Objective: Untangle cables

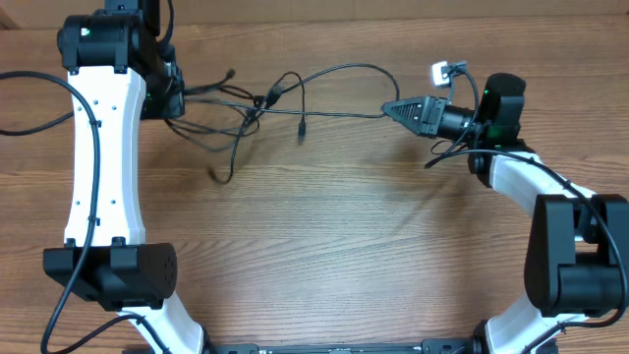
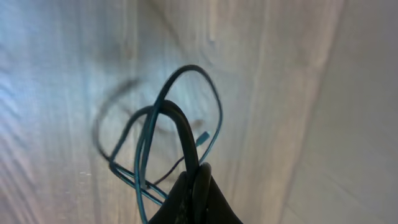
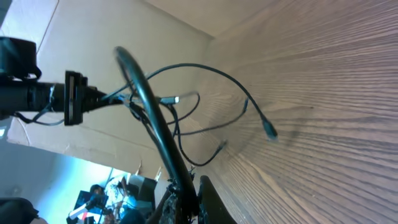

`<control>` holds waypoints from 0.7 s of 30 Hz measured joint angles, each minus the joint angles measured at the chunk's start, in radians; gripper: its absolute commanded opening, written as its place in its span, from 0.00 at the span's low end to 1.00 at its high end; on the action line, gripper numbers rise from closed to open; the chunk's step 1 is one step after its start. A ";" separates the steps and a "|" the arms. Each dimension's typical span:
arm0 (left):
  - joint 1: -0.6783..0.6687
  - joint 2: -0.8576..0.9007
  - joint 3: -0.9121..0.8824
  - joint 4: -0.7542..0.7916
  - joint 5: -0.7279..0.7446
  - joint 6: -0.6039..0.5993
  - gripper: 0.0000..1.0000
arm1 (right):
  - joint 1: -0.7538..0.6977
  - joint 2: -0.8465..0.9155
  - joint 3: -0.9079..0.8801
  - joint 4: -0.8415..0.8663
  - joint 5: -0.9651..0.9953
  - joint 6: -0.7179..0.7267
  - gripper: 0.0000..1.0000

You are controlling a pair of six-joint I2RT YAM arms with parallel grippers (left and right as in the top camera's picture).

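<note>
– Left gripper [image 2: 196,177] is closed on a bunch of the cables [image 1: 257,103], with several strands pinched together at its tips. Right gripper [image 1: 388,110] is closed too, on one strand that runs across to the same bunch

– Where does the rest lie?

– Strung between the two arms near the far edge of the table [image 1: 324,246], and it seems lifted well off the wood. A knot [image 1: 265,98] sits closer to the left gripper, with loops hanging off it and a plug [image 1: 302,132] dangling loose

– How will they handle?

– Light and springy, I judge. Thin cord bends wherever it is not pulled, but its loops hold a shape by themselves. Its smooth jacket may slip through closed fingers under a hard tug, and pulling straight apart probably tightens the knot

– So where to take hold?

– Close beside the knot, on a single strand, not on the whole bunch. A loose end is better: grip just behind the plug and feed it back through the loop. Small plugs can catch on loops, so ease them through
</note>
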 measured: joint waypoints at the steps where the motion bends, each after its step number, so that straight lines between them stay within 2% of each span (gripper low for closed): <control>1: 0.000 0.000 0.000 -0.009 -0.003 0.000 0.04 | -0.006 0.000 0.000 0.000 -0.001 0.003 0.04; 6: 0.000 0.000 0.000 -0.043 -0.040 -0.007 0.04 | -0.032 0.000 0.000 0.000 0.008 0.021 0.04; 15: 0.029 0.000 0.000 -0.094 -0.242 -0.023 0.04 | -0.101 0.000 0.000 -0.002 0.068 0.029 0.04; 21: 0.030 0.000 0.000 -0.056 -0.215 -0.008 0.04 | -0.101 0.000 0.000 -0.003 0.074 0.029 0.05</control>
